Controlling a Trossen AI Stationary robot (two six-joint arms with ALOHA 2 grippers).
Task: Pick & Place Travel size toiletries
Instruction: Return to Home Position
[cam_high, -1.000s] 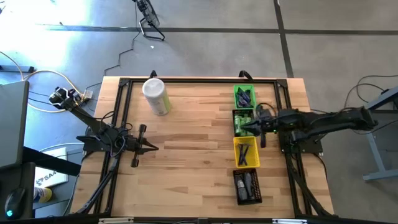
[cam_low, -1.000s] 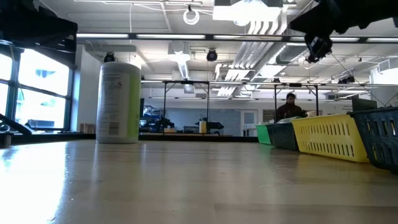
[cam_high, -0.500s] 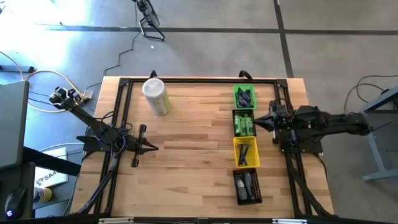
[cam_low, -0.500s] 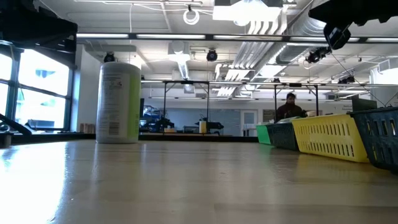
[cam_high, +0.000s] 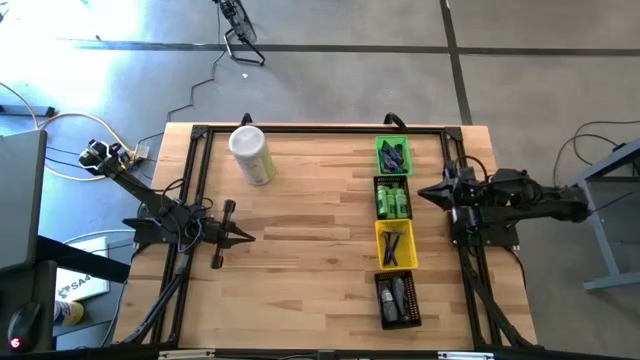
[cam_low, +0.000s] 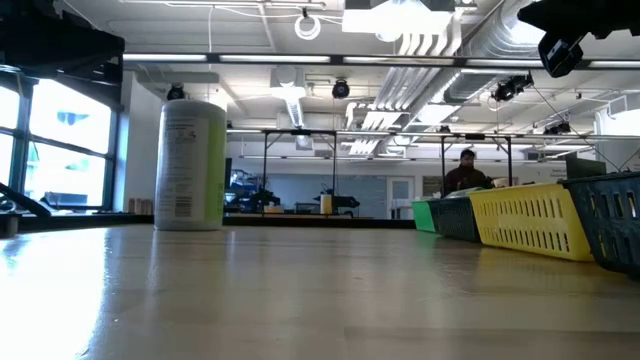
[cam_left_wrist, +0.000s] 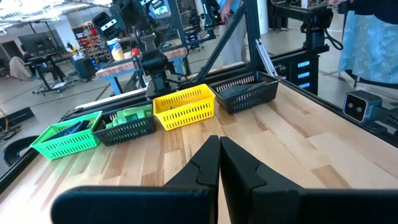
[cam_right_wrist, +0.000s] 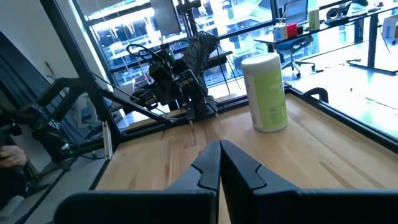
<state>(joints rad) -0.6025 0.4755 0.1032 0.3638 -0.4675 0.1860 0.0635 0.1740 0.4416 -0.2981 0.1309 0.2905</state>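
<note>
The travel size toiletries lie in four small bins in a row near the table's right side. Blue and dark tubes fill the green bin (cam_high: 392, 155), and bright green mini bottles (cam_high: 392, 199) a black bin. Dark sticks are in the yellow bin (cam_high: 395, 245), and grey tubes in the near black bin (cam_high: 398, 300). My right gripper (cam_high: 420, 193) is shut and empty, level, just right of the bottle bin. My left gripper (cam_high: 250, 237) waits shut and empty over the table's left half; its fingertips (cam_left_wrist: 219, 140) point toward the bins.
A large pale-green canister with a white lid (cam_high: 251, 154) stands upright at the far left of the table, also seen past my right fingers (cam_right_wrist: 266, 93). A black frame (cam_high: 300, 130) runs along the table's edges. Bare wood lies between the canister and the bins.
My right gripper has drawn back from above the bin of green bottles toward the table's right edge, rising a little. It has stayed shut with nothing in it. The bins and the things in them have kept their places.
</note>
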